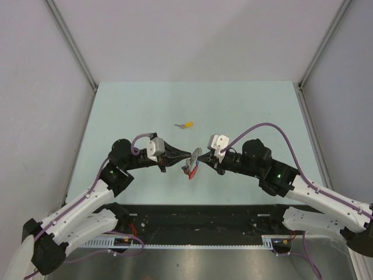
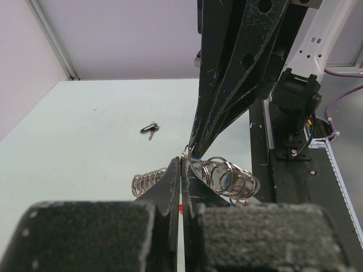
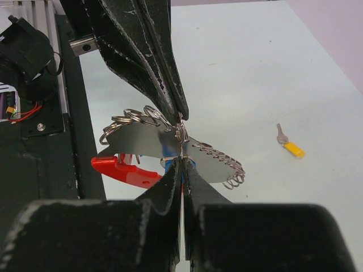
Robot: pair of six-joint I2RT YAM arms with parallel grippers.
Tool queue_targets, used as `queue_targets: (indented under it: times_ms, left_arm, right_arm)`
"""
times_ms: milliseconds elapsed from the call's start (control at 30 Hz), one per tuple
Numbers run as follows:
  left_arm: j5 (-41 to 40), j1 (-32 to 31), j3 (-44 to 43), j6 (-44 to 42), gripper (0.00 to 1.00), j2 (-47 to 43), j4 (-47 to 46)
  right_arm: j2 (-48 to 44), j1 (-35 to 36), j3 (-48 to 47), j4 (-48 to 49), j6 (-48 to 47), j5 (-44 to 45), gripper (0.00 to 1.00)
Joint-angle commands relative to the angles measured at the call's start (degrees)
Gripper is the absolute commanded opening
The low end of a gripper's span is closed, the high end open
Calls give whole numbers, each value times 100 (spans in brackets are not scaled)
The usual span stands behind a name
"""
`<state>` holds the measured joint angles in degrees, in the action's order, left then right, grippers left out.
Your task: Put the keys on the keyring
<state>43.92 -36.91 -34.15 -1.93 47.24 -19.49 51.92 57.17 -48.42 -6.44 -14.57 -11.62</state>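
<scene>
Left gripper (image 2: 181,168), right gripper (image 3: 182,164) clamped tight on keyring (image 3: 180,134) tangle; I can't tell which piece each nips. Blue-capped key (image 3: 167,150) mostly hidden. Yellow-capped key (image 1: 186,124) apart on table (image 1: 128,111).

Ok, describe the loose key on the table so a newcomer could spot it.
Start at the pale green table. Beyond the left gripper and right gripper, which meet mid-table, one small key lies alone. Its yellow cap marks it out.
</scene>
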Motion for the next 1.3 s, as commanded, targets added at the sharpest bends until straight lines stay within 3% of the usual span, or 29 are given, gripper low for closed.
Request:
queue_targets:
  times_ms: [0,1267]
  left_arm:
    - [134,34,23,141,0,-75,-468]
    - [433,-106,-109,97,0,268,-170]
  right_arm:
    - [2,14,-141,388,121,-112,0]
    - [-50,242,-44,916,349,590,0]
